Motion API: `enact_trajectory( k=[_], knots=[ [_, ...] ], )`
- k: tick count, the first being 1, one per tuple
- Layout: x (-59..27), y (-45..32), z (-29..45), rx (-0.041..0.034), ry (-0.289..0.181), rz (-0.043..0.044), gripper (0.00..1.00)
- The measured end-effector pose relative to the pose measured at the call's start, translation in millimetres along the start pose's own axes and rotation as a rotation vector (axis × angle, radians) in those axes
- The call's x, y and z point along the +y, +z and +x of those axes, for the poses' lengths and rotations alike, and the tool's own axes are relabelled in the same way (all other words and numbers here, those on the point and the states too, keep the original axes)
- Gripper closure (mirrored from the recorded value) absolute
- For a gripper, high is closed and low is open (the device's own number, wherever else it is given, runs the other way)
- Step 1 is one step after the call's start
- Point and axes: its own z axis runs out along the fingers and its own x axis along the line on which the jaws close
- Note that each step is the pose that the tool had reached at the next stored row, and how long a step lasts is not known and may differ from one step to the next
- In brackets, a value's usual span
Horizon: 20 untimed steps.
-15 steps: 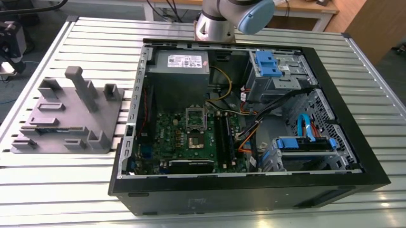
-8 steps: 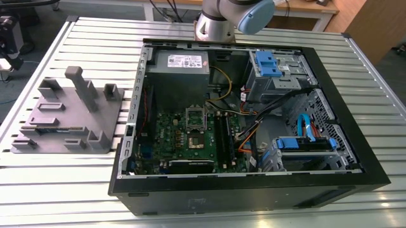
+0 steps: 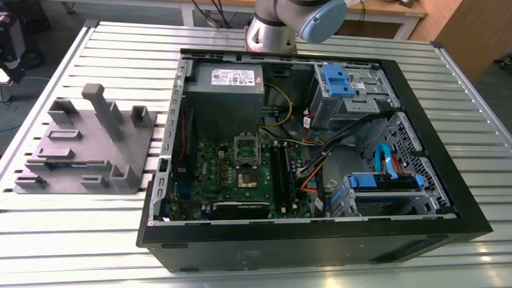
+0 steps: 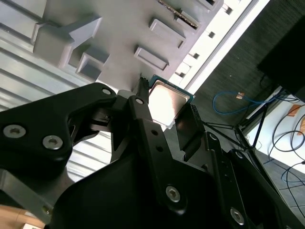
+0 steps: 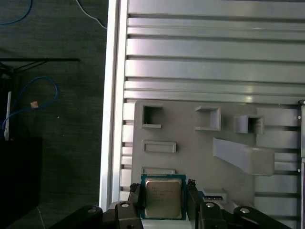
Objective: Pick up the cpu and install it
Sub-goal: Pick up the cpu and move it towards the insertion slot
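The cpu is a flat square chip with a shiny silver top and a thin green-edged rim. It sits between the two black fingers of my gripper, which is shut on its opposite edges. The second wrist view shows the same hold, with the cpu catching the light between the fingers. Beyond the chip lies the grey holder plate with its pockets and blocks. In the exterior view the motherboard's dark socket lies inside the open computer case.
The arm's base stands behind the case. The grey holder plate lies on the slatted metal table at the exterior view's left. Inside the case are a power supply, blue drive bays and loose cables.
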Motion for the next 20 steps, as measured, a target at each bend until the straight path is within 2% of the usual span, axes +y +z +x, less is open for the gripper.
enact_trajectory(
  k=[20],
  knots=[
    [1.4, -28.5, 0.4, -0.0001, 0.000, -0.0004, 0.53]
  ],
)
